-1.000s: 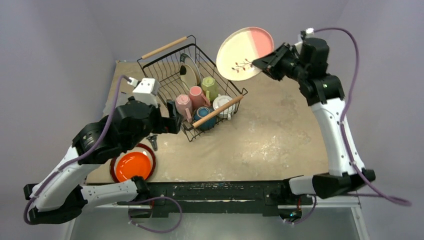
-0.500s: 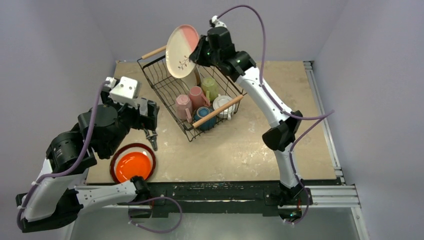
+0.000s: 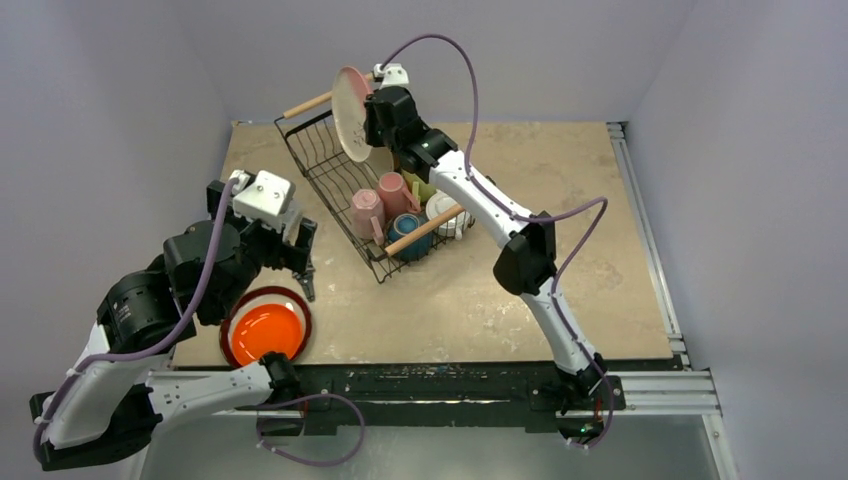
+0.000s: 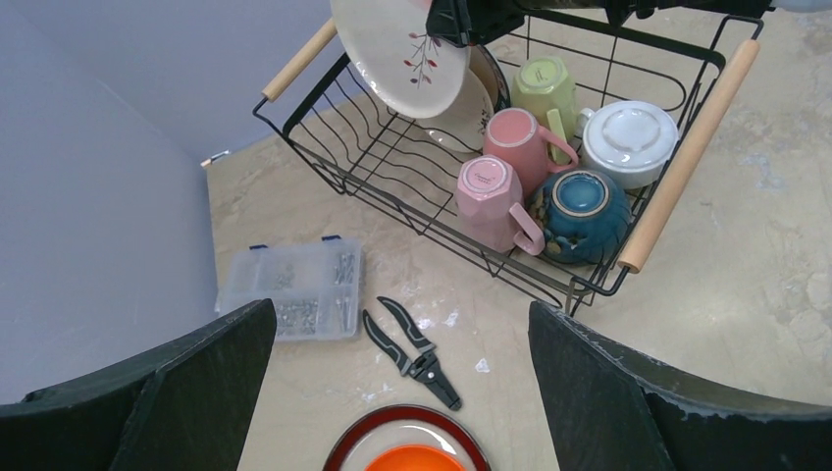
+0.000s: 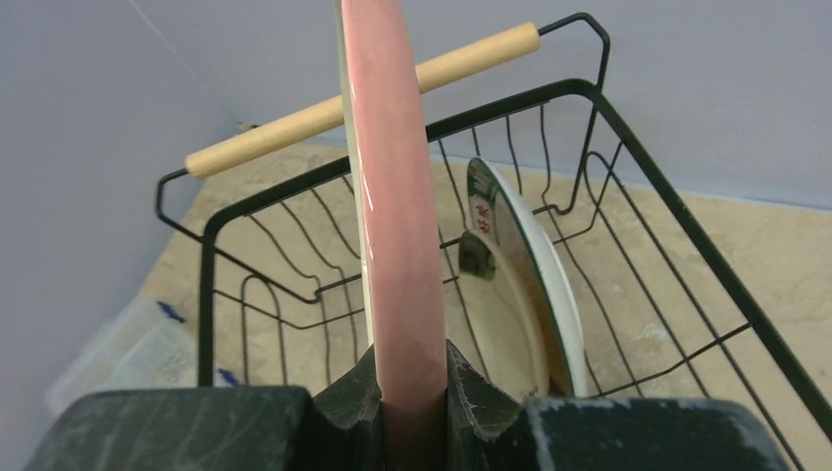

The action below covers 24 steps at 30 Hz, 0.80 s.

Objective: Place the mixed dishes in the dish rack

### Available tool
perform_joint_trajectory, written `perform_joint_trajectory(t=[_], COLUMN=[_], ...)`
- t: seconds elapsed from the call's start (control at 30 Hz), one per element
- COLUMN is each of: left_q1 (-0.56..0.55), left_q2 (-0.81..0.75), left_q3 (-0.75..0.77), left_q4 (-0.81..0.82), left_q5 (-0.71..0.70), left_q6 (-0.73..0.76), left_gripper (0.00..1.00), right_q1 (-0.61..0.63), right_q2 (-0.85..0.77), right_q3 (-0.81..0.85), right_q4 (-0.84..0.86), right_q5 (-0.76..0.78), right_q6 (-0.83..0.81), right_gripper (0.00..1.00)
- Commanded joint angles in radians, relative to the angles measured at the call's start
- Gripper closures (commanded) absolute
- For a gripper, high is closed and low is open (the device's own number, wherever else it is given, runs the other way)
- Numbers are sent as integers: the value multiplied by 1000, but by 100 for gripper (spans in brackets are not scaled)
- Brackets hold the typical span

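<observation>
My right gripper (image 3: pixel 372 118) is shut on the rim of the pink-white plate (image 3: pixel 350 112) and holds it upright above the far end of the black dish rack (image 3: pixel 330 170). In the right wrist view the plate (image 5: pixel 397 196) stands edge-on between my fingers, beside a teal-rimmed plate (image 5: pixel 530 285) standing in the rack (image 5: pixel 677 226). The rack's near end holds two pink mugs (image 4: pixel 491 191), a yellow-green mug (image 4: pixel 545 83), a white cup (image 4: pixel 628 128) and a teal bowl (image 4: pixel 579 211). My left gripper (image 4: pixel 399 309) is open and empty above the orange plate (image 3: pixel 265 330), which lies on the dark red-rimmed plate (image 3: pixel 232 320).
Black pliers (image 4: pixel 417 353) lie on the table between the rack and the stacked plates. A clear plastic box of small parts (image 4: pixel 289 289) sits to their left near the wall. Grey walls close in the left and far sides.
My right arm swung the pink-white plate left, from beyond the rack's right side to over its far end, and turned it upright. My left arm drew back from the rack.
</observation>
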Motion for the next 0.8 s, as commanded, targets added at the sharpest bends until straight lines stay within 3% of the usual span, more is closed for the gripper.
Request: perform_joint_trajectory(t=[0.0, 0.2, 0.77], left_q1=[22, 62, 84], left_q2=[5, 18, 62], left_q3=[-9, 0, 32], left_q4=[18, 5, -52], left_q5=[2, -32, -36], left_q6=[70, 73, 0], left_gripper=[0, 0, 0], right_q1=[20, 48, 89], right_q2=[-26, 21, 133], right_q3=[101, 97, 60], right_q4=[291, 318, 374], right_q5=[122, 219, 254], right_q6=[-133, -226, -409], right_gripper=[100, 100, 100])
